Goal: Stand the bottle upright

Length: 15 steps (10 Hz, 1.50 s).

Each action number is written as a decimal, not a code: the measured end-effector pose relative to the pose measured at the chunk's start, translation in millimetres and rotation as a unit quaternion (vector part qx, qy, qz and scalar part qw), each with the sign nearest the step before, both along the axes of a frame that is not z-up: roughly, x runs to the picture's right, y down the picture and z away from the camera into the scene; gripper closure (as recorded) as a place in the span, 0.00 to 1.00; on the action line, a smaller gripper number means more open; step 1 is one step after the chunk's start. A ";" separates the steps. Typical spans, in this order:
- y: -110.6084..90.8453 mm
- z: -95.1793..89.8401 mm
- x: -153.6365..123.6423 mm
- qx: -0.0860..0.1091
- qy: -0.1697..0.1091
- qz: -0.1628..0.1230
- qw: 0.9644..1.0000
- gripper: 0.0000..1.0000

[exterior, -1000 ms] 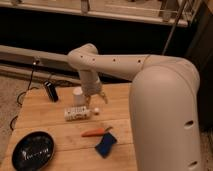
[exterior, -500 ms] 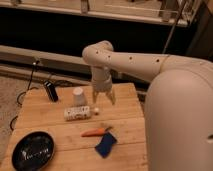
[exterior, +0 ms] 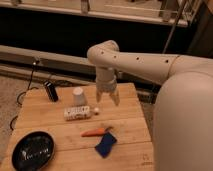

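The small whitish translucent plastic bottle [exterior: 76,113] with dark specks on its label lies on its side on the light wooden table [exterior: 129,122]. Its small white cap [exterior: 95,110] points toward the view's right.

Items around the bottle, one of each:
- A plain white tapered cup [exterior: 78,96] stands upright just behind the bottle.
- A dark black cylinder can [exterior: 50,91] stands upright behind the bottle and to its left.
- A slim orange object [exterior: 94,132] lies in front of the bottle, to its right.
- A blue rectangular pad [exterior: 106,144] lies farther in front of the bottle, just beside the orange object.
- A round black dish [exterior: 33,150] sits in front of the bottle and to its left, well apart.

The two-finger gripper [exterior: 107,98] hangs behind and to the right of the bottle's cap, near it but apart, with the cup the closest neighbour. Its fingers are spread wide with nothing between them.
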State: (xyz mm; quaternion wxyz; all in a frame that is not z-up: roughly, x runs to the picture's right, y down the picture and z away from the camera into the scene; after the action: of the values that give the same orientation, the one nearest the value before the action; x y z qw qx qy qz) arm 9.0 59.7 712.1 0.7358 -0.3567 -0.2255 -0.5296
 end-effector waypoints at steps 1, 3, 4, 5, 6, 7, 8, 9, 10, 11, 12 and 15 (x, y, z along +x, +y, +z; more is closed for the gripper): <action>1.8 -1.7 1.2 -0.005 0.002 0.003 1.000 0.37; 1.9 -1.9 0.8 -0.005 0.002 0.003 1.000 0.37; 1.8 -1.9 1.0 -0.005 0.002 0.003 1.000 0.37; 1.9 -1.9 0.8 -0.005 0.002 0.003 1.000 0.37; 1.7 -1.9 0.7 -0.006 0.003 0.007 1.000 0.37; 1.1 -1.4 -0.7 -0.005 0.007 0.020 1.000 0.37; -0.1 0.3 -3.9 -0.005 0.017 0.046 0.999 0.37; -3.6 4.6 -7.9 -0.004 0.038 0.092 0.995 0.37; -6.4 9.8 -8.0 -0.004 0.060 0.127 0.990 0.37; -9.6 16.0 -6.2 -0.005 0.089 0.168 0.982 0.37; -11.0 24.0 -3.9 -0.010 0.127 0.214 0.969 0.37; -9.4 48.3 -2.5 -0.032 0.206 0.323 0.923 0.37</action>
State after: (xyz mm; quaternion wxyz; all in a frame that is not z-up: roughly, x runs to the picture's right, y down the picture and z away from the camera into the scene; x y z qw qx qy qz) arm 6.5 50.3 760.3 0.8854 -0.3889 -0.1887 -0.1708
